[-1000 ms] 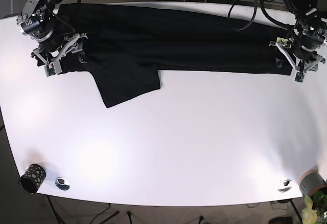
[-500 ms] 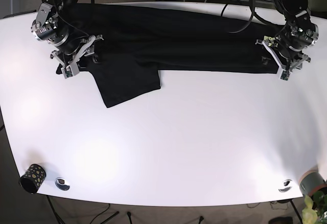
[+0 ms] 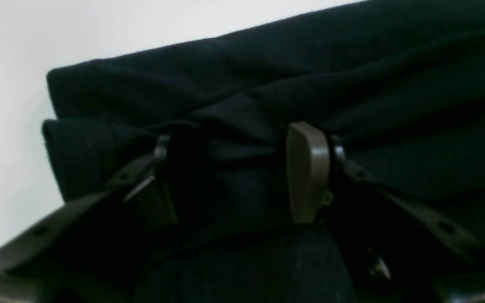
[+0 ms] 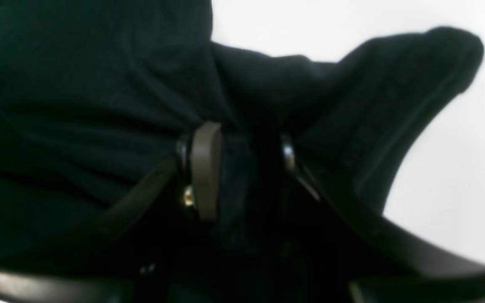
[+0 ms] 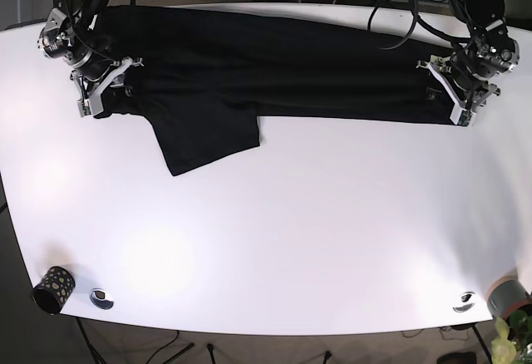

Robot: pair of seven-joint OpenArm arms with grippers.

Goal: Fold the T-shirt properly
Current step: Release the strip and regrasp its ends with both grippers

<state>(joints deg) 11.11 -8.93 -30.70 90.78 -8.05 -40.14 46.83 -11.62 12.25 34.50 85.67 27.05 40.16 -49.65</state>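
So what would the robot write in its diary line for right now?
stage: gripping both ends | left end effector: shut on T-shirt | right end effector: shut on T-shirt | sleeve: unfolded on table

White table [image 5: 316, 231] with rounded corners, seen from above. Across the far part, black T-shirt [image 5: 274, 65] lying in a long folded band, one sleeve spread toward the middle. Near the front edge, small dotted black cup [image 5: 51, 288] at one corner, two round metal fittings [image 5: 100, 297] close to both corners.
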